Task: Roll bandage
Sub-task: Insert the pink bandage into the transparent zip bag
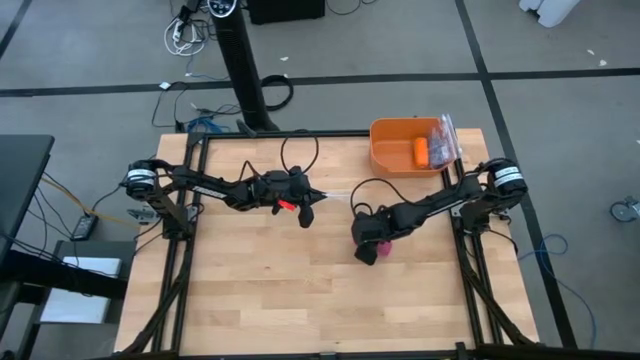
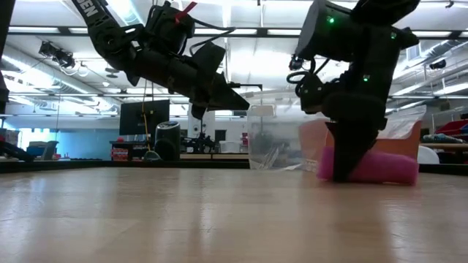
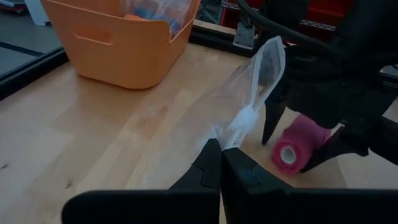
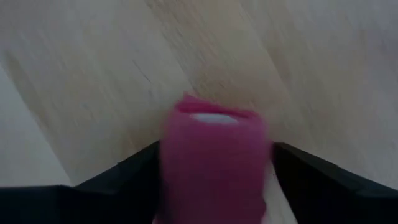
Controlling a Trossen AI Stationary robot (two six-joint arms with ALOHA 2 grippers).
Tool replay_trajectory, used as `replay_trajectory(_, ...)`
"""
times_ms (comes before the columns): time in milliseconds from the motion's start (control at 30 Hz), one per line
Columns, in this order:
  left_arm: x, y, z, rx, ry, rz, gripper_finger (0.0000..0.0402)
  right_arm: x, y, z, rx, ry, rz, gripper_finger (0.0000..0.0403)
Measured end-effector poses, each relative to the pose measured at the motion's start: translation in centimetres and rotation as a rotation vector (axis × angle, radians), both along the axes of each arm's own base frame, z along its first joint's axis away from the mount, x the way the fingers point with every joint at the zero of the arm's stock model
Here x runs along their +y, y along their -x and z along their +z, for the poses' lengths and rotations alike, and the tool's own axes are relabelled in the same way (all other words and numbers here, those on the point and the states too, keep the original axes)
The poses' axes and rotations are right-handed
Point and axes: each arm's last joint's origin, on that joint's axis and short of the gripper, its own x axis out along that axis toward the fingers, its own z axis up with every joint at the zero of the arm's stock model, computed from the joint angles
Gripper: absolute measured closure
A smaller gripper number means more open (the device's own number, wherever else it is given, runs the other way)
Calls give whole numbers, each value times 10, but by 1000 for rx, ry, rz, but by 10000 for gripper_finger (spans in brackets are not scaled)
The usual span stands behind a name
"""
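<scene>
The bandage (image 1: 383,248) is a stubby magenta-pink roll lying on its side on the wooden table, right of centre; it also shows in the low view (image 2: 380,166) and the left wrist view (image 3: 300,144). My right gripper (image 4: 214,149) points steeply down over it, open, one finger on each side of the roll; whether they touch it does not show. My left gripper (image 3: 221,163) hovers above the table's middle (image 1: 308,208), shut on a clear plastic bag (image 3: 258,84). My left gripper pinches the clear bag by a crumpled white edge at its end (image 3: 239,124), between the two fingertips. The fingers come nearly level from the table's left. The bag stands out beyond the fingertips toward the right arm, lifted off the wood near the fingers.
An orange bin (image 1: 392,158) stands at the far right corner, holding a small orange roll (image 1: 421,151) and crinkly clear plastic (image 1: 446,135). Black frame rails (image 1: 185,250) run along the table's left and right sides. Bare wood lies toward the near edge.
</scene>
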Motion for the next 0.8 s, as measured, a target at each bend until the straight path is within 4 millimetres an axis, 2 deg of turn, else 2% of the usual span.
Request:
replay_trajectory(100,0,0,0,0,0,0,402,2,-1,6,-19,-3,11,167)
replay_trajectory(233,0,0,0,-4,-1,0,402,10,-6,28,-104,-8,81,295)
replay_trajectory(267,0,0,1,-7,-1,1,402,12,-7,32,-118,-9,103,313)
replay_trajectory(367,0,0,1,-6,0,1,402,20,-11,50,-170,12,171,315)
replay_trajectory(433,0,0,1,-14,13,6,402,25,-16,73,-256,36,186,315)
replay_trajectory(500,1,-1,3,-45,41,19,402,29,-17,94,-334,132,177,315)
replay_trajectory(567,-1,-3,6,-90,73,31,402,34,-17,116,-415,300,127,315)
replay_trajectory(667,-3,-7,7,-178,141,42,402,39,-13,147,-543,619,-40,315)
replay_trajectory(800,-5,-12,8,-298,227,45,402,43,-10,166,-591,938,-197,315)
